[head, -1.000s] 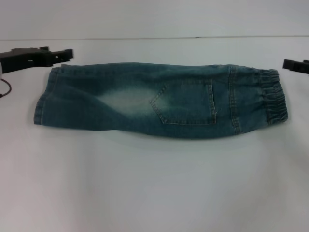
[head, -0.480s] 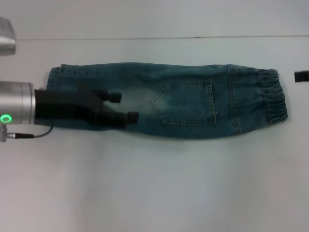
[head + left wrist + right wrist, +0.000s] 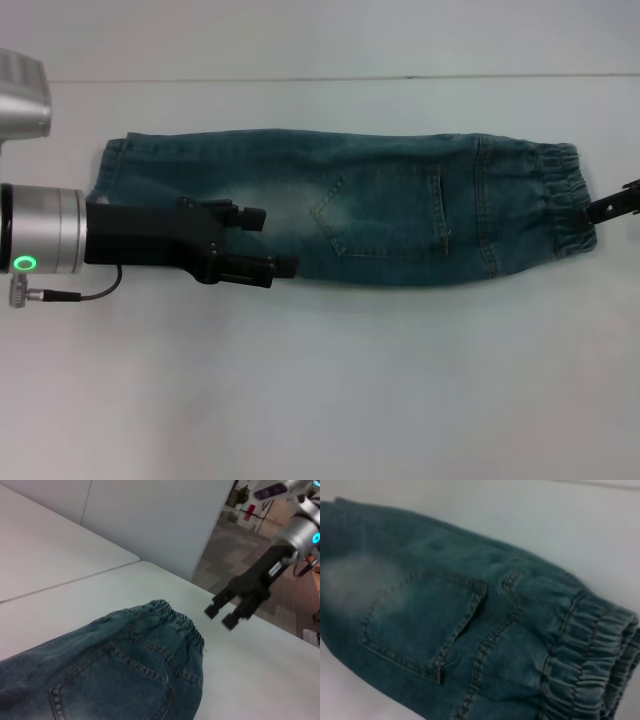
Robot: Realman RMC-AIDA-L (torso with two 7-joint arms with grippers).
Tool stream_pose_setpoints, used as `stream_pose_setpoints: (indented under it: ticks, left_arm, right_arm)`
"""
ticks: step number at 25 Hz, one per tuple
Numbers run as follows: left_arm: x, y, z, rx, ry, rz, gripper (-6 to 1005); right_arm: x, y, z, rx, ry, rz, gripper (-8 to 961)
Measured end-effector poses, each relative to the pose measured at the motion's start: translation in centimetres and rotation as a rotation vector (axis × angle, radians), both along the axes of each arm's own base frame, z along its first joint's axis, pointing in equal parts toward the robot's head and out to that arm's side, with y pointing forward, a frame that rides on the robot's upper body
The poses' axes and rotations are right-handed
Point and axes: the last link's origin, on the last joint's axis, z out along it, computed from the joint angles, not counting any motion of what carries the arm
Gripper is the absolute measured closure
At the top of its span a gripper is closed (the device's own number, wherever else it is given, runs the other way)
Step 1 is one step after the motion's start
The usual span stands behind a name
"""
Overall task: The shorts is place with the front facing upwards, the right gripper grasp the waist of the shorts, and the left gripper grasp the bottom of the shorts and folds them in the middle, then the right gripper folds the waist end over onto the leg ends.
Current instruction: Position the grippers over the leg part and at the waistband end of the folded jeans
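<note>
Second fold: waist onto leg ends

Your blue-green denim shorts point(image 3: 340, 205), already folded lengthwise, lie along the white table's point(image 3: 320, 400) far half. Take the labelled right gripper point(image 3: 234, 611), fingers parted, squarely onto the puckered elastic waist point(image 3: 562, 198); clear the open left gripper point(image 3: 262, 243) first.

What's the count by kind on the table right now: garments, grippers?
Garments: 1, the shorts
Grippers: 2, the left gripper over the leg half, the right gripper at the waist edge
Total: 3
</note>
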Motion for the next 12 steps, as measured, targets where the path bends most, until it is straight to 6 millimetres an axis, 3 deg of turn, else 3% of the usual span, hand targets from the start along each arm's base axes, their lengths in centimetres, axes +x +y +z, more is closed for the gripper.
stream_pose_setpoints:
  ticks: [4,12]
  left_arm:
    - [0.1,0.0,-0.1,-0.004,0.001,-0.006,66]
    - [0.1,0.3,-0.1,0.018,-0.005,0.011,66]
  right_arm:
    - [0.0,0.4,-1.2,0.013,-0.034,0.011,12]
    - [0.5,1.2,-1.2,0.081,-0.068,0.033,12]
